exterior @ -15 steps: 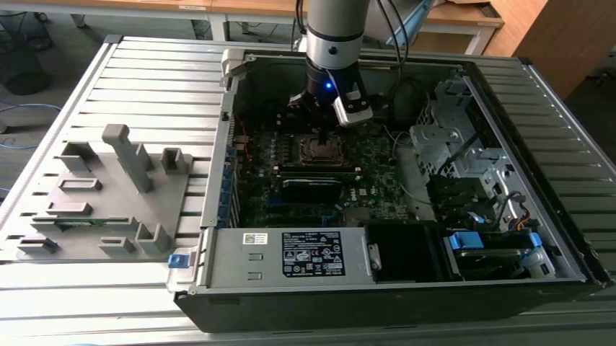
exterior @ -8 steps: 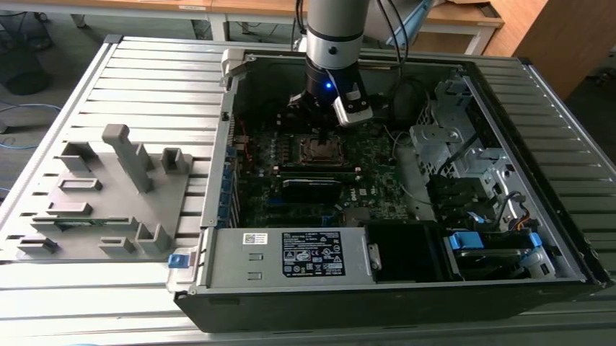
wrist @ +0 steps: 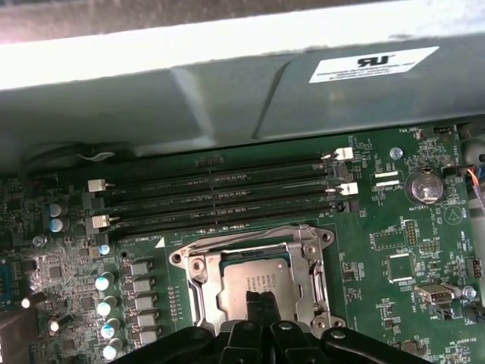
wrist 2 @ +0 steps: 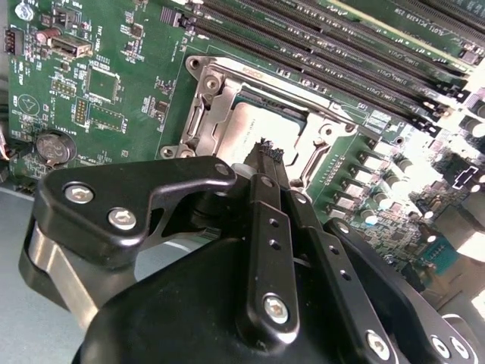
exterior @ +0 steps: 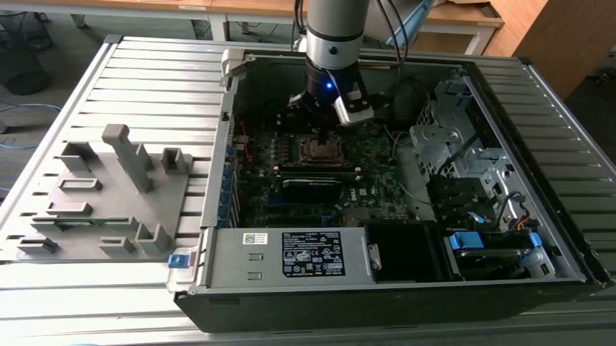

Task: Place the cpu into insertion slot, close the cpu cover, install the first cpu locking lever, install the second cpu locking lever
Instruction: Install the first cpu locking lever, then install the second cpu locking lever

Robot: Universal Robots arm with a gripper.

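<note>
Inside the insertion slot lies the cpu, pincer pressed together above it.

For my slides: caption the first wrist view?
Gripper poised over the cpu seated in the insertion slot, beside memory slots.

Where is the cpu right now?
The cpu sits in the insertion slot on the motherboard, beside the long memory slots in both wrist views, with the end effector directly above its face.
</note>
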